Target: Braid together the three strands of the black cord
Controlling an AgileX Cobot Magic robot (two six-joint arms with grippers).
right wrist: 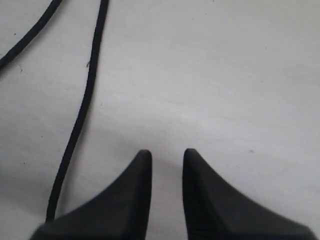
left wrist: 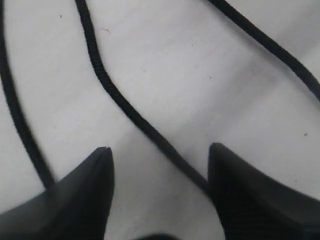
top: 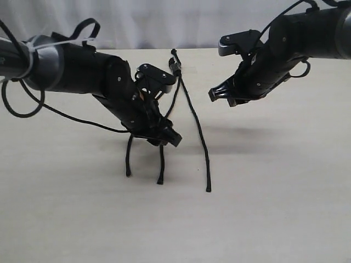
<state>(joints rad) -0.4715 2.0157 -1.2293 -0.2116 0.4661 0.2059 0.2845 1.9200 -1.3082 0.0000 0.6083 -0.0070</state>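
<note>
The black cord lies on the pale table with its knotted top (top: 175, 64) at the far middle. Three strands fan toward the front: the left strand (top: 129, 161), the middle strand (top: 161, 167) and the long right strand (top: 198, 131). My left gripper (top: 169, 137) sits low over the left and middle strands. In the left wrist view it (left wrist: 160, 147) is open wide, and one strand (left wrist: 130, 110) runs loose between the fingers. My right gripper (top: 215, 94) hovers to the right of the right strand. Its jaws (right wrist: 166, 151) stand narrowly open on nothing, with a strand (right wrist: 82, 110) beside them.
A glossy cable (top: 60, 112) from the left arm loops down over the table on the left. A white curtain (top: 164, 22) hangs behind the table's far edge. Bare tabletop (top: 263, 208) stretches across the front and right.
</note>
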